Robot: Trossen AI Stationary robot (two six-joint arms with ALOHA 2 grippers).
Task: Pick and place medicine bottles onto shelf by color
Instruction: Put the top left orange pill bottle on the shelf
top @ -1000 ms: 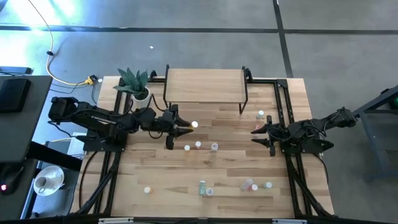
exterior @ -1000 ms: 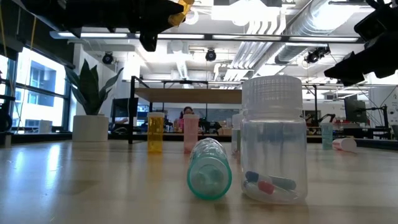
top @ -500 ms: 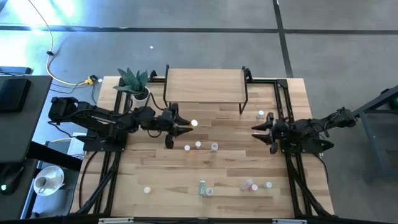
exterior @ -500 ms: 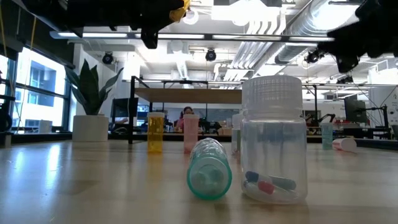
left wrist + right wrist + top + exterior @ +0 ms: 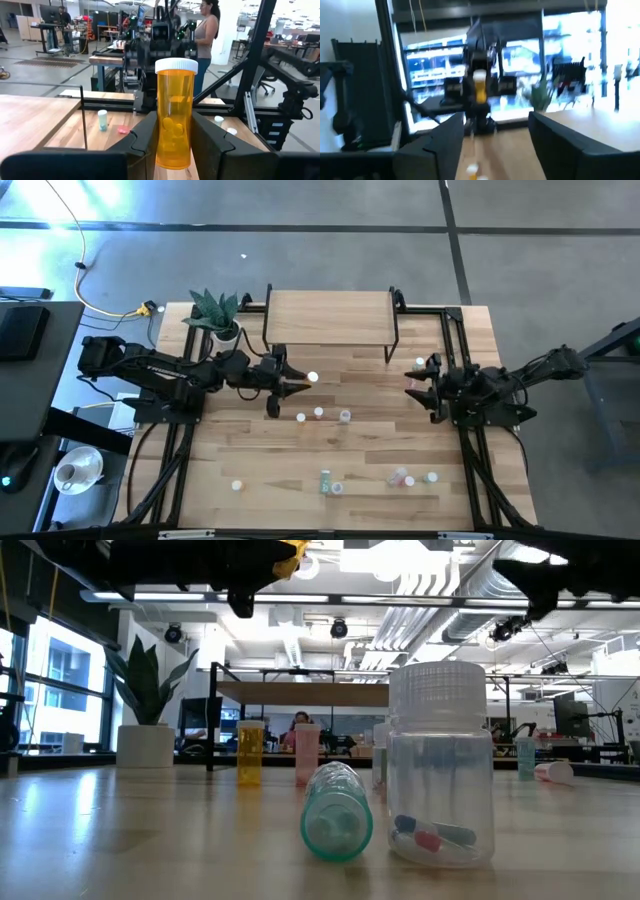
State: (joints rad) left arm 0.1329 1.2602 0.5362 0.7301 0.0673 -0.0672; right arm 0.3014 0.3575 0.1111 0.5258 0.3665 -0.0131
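My left gripper is above the table's middle, in front of the shelf, shut on an orange bottle with a white cap. My right gripper is open and empty above the table's right part, near a bottle that stands by the shelf's right leg. Three bottles stand on the table just nearer than my left gripper. Several more are near the front edge; in the low view a green one lies on its side beside an upright clear one. My left gripper pinches the orange bottle's lower body between its two fingers, one on each side. The fingers come level, pointing toward the table's right. The bottle stands upright, cap up, lifted clear of the table.
A potted plant stands at the far left beside the shelf. Black frame rails run along both sides of the table. A person stands in the room beyond the table.
My right gripper has risen and shifted a little toward the table's far edge, staying open. My left gripper and its orange bottle have kept still.
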